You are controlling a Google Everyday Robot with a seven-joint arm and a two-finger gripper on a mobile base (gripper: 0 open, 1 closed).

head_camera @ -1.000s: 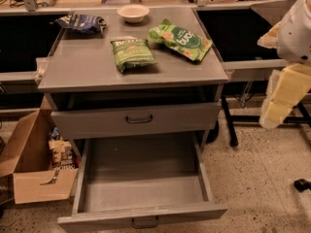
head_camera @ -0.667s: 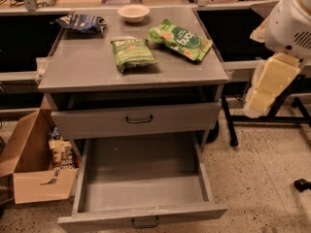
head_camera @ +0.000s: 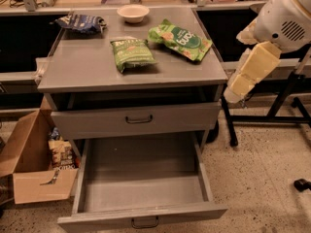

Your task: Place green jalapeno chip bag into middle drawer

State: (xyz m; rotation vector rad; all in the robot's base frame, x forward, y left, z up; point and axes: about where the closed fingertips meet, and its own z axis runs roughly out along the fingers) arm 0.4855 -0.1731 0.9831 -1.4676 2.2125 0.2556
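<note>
Green jalapeno chip bag (head_camera: 132, 53): flat on table (head_camera: 82, 76), ungrasped. Middle drawer (head_camera: 141, 181): open, empty, ready to receive it. Gripper (head_camera: 233, 94): right of table; open.

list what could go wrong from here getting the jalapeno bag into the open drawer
1. The green jalapeno chip bag lies near the larger bright-green bag, so a grasp might catch the wrong one.
2. The end effector hangs high beside the right edge of the cabinet; coming down to the top, it may clip that edge.

No text is readable; hand in view.
</note>
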